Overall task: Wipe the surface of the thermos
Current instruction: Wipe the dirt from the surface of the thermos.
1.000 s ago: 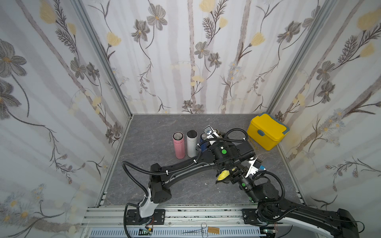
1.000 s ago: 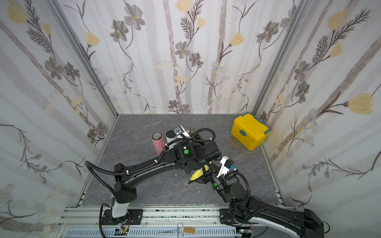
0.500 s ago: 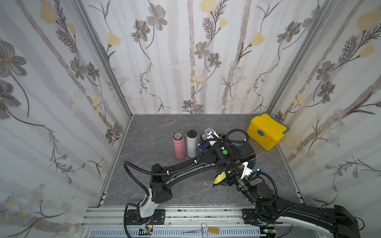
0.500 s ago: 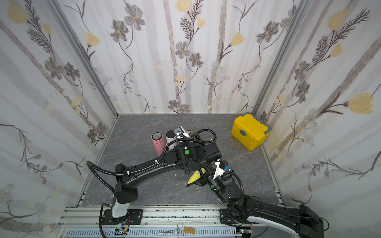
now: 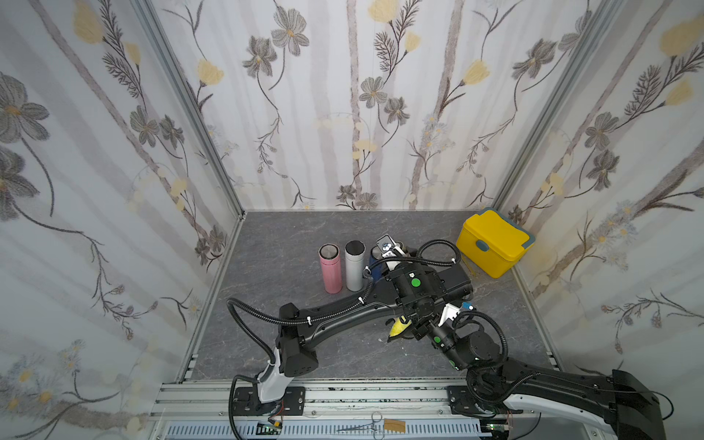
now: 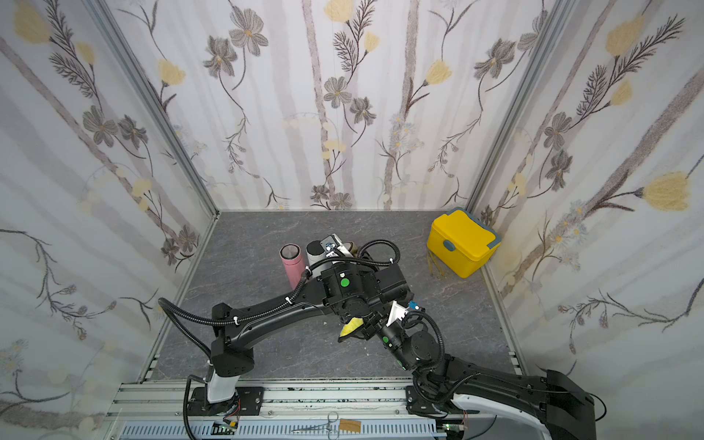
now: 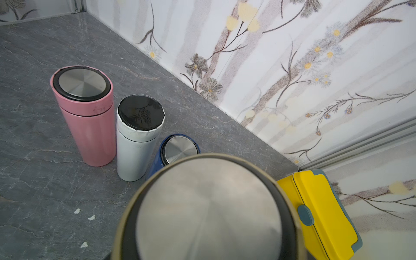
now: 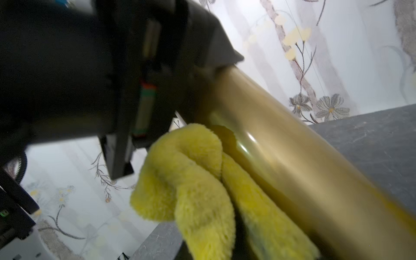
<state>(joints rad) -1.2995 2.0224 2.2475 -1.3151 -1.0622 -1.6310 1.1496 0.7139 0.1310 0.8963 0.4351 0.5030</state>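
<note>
Top views: both arms (image 5: 343, 316) meet mid-table, shifted slightly from a second ago.
The left claw (image 8: 198, 74) grips the gold thermos (image 8: 281, 157), lifted off the table; the right claw, itself hidden, clamps the yellow cloth (image 8: 191, 180), now pressed against its side, so wiping is underway. No readable writing.

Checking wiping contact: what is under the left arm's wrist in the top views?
A yellow cloth pokes out beneath it, by the right pincer. The gold thermos it wipes is covered there.
</note>
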